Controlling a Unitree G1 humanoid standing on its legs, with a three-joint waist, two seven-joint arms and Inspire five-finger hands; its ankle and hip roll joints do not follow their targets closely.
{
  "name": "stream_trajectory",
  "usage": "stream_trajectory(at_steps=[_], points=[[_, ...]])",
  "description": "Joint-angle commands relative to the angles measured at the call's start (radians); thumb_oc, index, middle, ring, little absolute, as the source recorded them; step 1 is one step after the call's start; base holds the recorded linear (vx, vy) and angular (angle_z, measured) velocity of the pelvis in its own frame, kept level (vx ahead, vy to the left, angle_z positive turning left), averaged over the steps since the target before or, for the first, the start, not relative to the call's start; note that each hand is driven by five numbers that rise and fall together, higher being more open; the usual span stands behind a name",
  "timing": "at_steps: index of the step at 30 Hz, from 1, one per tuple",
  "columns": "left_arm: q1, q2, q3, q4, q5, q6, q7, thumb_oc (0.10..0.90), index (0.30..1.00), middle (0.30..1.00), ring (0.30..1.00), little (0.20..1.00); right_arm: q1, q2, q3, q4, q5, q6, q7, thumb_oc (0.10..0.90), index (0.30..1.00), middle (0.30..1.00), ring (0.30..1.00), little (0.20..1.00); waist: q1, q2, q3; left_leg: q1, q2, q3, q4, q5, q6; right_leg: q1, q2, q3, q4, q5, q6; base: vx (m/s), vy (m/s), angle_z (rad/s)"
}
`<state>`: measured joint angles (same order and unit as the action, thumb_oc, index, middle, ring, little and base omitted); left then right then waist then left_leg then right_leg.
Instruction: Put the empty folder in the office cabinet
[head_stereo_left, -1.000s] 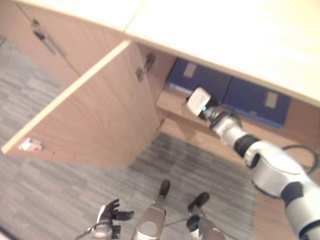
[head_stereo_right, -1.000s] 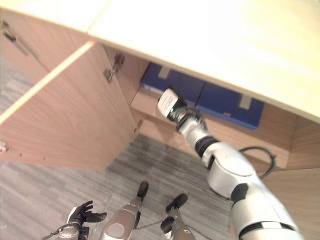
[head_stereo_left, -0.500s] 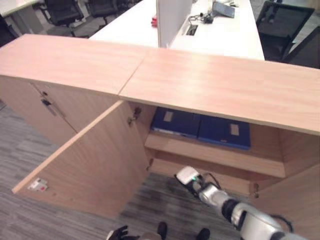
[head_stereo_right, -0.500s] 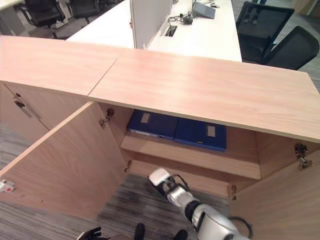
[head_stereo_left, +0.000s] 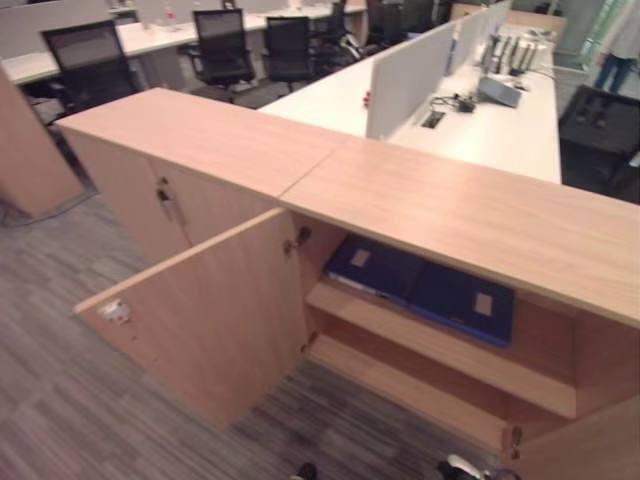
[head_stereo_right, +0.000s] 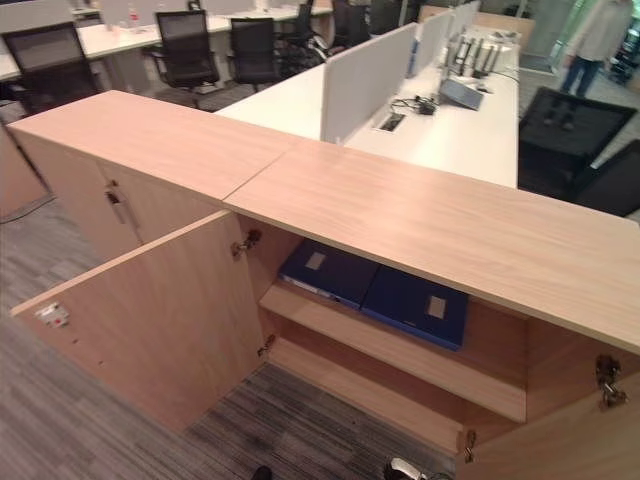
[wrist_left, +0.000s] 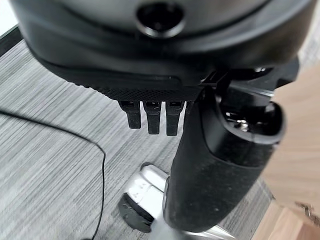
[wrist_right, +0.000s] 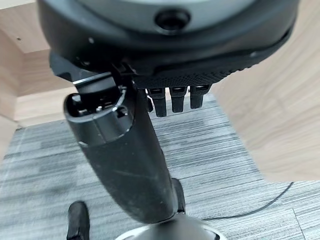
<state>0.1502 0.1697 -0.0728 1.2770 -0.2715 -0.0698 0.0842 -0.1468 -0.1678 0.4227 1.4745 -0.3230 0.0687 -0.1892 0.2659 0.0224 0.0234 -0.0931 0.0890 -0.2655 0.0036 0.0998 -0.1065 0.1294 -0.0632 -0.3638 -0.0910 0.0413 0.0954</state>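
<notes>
From the left eye view, the office cabinet (head_stereo_left: 430, 215) is seen with its left door (head_stereo_left: 205, 315) swung open, and two blue folders (head_stereo_left: 420, 285) are laid flat on the upper shelf (head_stereo_left: 440, 345), presumably already stored. Pale labels are carried on them; no writing can be read. In the left wrist view, the left hand (wrist_left: 155, 112) is held relaxed and empty above the carpet. In the right wrist view, the right hand (wrist_right: 172, 100) is likewise held straight-fingered, holding nothing.

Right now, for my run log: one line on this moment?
blue folders: on cabinet shelf | doors: open | left hand: open | right hand: open
</notes>
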Motion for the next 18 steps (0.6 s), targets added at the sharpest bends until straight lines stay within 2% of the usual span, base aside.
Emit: stream_trajectory(at_steps=[1,2,3,4,5,7,10,11,12,13,14,15,17,18], points=[[-0.098,-0.006,-0.002,-0.019,-0.111,-0.016,-0.045,0.800,0.900,0.900,0.900,0.900,-0.065,-0.058,-0.065,0.042,0.083,0.020,-0.022,0.800,0.900,0.900,0.900,0.900,0.040,-0.041,0.064,-0.067,-0.084,0.003,0.098,-0.048,0.031,0.020,-0.068,-0.074,0.021,-0.094,-0.012,-0.14,-0.029,0.95],[-0.097,-0.010,0.011,-0.034,-0.142,-0.013,-0.057,0.800,0.900,0.900,0.900,0.900,-0.055,-0.078,-0.092,0.056,0.093,0.022,-0.017,0.800,0.900,0.900,0.900,0.900,0.036,-0.035,0.067,-0.076,-0.068,0.064,0.110,-0.051,0.035,0.022,-0.069,-0.097,0.021,-0.097,-0.014,-0.13,-0.008,1.05],[-0.097,-0.011,0.011,-0.034,-0.142,-0.013,-0.057,0.800,0.900,0.900,0.900,0.900,-0.055,-0.079,-0.092,0.056,0.093,0.022,-0.017,0.800,0.900,0.900,0.900,0.900,0.037,-0.034,0.067,-0.076,-0.068,0.064,0.111,-0.052,0.035,0.022,-0.069,-0.096,0.021,-0.097,-0.014,-0.08,0.017,1.01],[-0.087,-0.016,0.029,-0.058,-0.184,-0.015,-0.064,0.800,0.900,0.900,0.900,0.900,-0.050,-0.100,-0.121,0.071,0.107,0.031,-0.013,0.800,0.900,0.900,0.900,0.900,0.034,-0.026,0.073,-0.085,-0.043,0.138,0.136,-0.055,0.036,0.027,-0.072,-0.123,0.018,-0.098,-0.017,-0.06,0.022,1.26],[-0.074,-0.018,0.045,-0.079,-0.211,-0.008,-0.081,0.800,0.900,0.900,0.900,0.900,-0.051,-0.124,-0.149,0.083,0.120,0.037,-0.010,0.800,0.900,0.900,0.900,0.900,0.038,-0.019,0.074,-0.082,-0.030,0.166,0.148,-0.062,0.036,0.031,-0.073,-0.136,0.015,-0.095,-0.020,-0.06,0.036,1.01],[-0.046,-0.016,0.073,-0.104,-0.255,-0.006,-0.098,0.800,0.900,0.900,0.900,0.900,-0.046,-0.160,-0.188,0.095,0.124,0.042,-0.003,0.800,0.900,0.900,0.900,0.900,0.042,-0.011,0.066,-0.065,-0.031,0.154,0.159,-0.086,0.032,0.038,-0.078,-0.140,0.012,-0.090,-0.020,0.00,0.043,0.50],[-0.026,-0.011,0.126,-0.115,-0.318,0.003,-0.120,0.800,0.900,0.900,0.900,0.900,-0.042,-0.196,-0.229,0.094,0.138,0.046,0.002,0.800,0.900,0.900,0.900,0.900,0.047,-0.013,0.066,-0.036,-0.035,0.112,0.184,-0.127,0.025,0.031,-0.099,-0.148,0.023,-0.083,-0.023,-0.05,0.069,0.37],[-0.020,-0.008,0.160,-0.137,-0.381,0.002,-0.132,0.800,0.900,0.900,0.900,0.900,-0.041,-0.225,-0.252,0.088,0.154,0.049,0.004,0.800,0.900,0.900,0.900,0.900,0.045,-0.011,0.065,-0.010,-0.036,0.080,0.184,-0.139,0.016,0.022,-0.110,-0.152,0.032,-0.078,-0.025,-0.08,0.140,0.32],[-0.018,-0.004,0.179,-0.149,-0.412,-0.007,-0.133,0.800,0.900,0.900,0.900,0.900,-0.041,-0.245,-0.267,0.084,0.164,0.050,0.007,0.800,0.900,0.900,0.900,0.900,0.040,-0.006,0.058,0.014,-0.025,0.065,0.159,-0.144,0.010,0.017,-0.113,-0.162,0.038,-0.077,-0.025,-0.02,0.193,0.26],[-0.023,0.010,0.203,-0.165,-0.436,-0.014,-0.118,0.800,0.900,0.900,0.900,0.900,-0.035,-0.269,-0.284,0.079,0.168,0.055,0.013,0.800,0.900,0.900,0.900,0.900,0.031,0.005,0.047,0.041,0.014,0.054,0.115,-0.136,-0.010,0.018,-0.104,-0.168,0.037,-0.093,-0.021,-0.05,0.237,0.36],[-0.026,0.020,0.207,-0.193,-0.436,-0.019,-0.110,0.800,0.900,0.900,0.900,0.900,-0.028,-0.289,-0.299,0.080,0.164,0.059,0.019,0.800,0.900,0.900,0.900,0.900,0.026,0.010,0.043,0.041,0.019,0.058,0.079,-0.101,-0.009,0.011,-0.119,-0.202,0.035,-0.069,-0.020,0.04,0.210,0.54],[-0.021,0.031,0.221,-0.233,-0.443,-0.030,-0.099,0.800,0.900,0.900,0.900,0.900,0.009,-0.298,-0.311,0.073,0.152,0.055,0.020,0.800,0.900,0.900,0.900,0.900,0.014,0.017,0.031,0.069,0.043,0.064,0.041,-0.119,-0.020,0.023,-0.107,-0.193,0.025,-0.082,-0.009,0.02,0.265,0.58],[-0.003,0.085,0.231,-0.369,-0.383,-0.044,-0.070,0.800,0.900,0.900,0.900,0.900,0.042,-0.350,-0.335,0.052,0.111,0.059,0.042,0.800,0.900,0.900,0.900,0.900,-0.007,0.025,0.008,0.108,0.047,0.069,-0.034,-0.110,-0.025,0.027,-0.127,-0.202,0.012,-0.047,0.016,0.06,0.290,0.46],[0.002,0.125,0.231,-0.497,-0.342,-0.053,-0.057,0.800,0.900,0.900,0.900,0.900,0.039,-0.381,-0.341,0.046,0.092,0.061,0.051,0.800,0.900,0.900,0.900,0.900,-0.010,0.030,-0.002,0.121,0.036,0.066,-0.061,-0.116,-0.018,0.021,-0.148,-0.205,0.013,-0.028,0.034,-0.05,0.348,0.01]])
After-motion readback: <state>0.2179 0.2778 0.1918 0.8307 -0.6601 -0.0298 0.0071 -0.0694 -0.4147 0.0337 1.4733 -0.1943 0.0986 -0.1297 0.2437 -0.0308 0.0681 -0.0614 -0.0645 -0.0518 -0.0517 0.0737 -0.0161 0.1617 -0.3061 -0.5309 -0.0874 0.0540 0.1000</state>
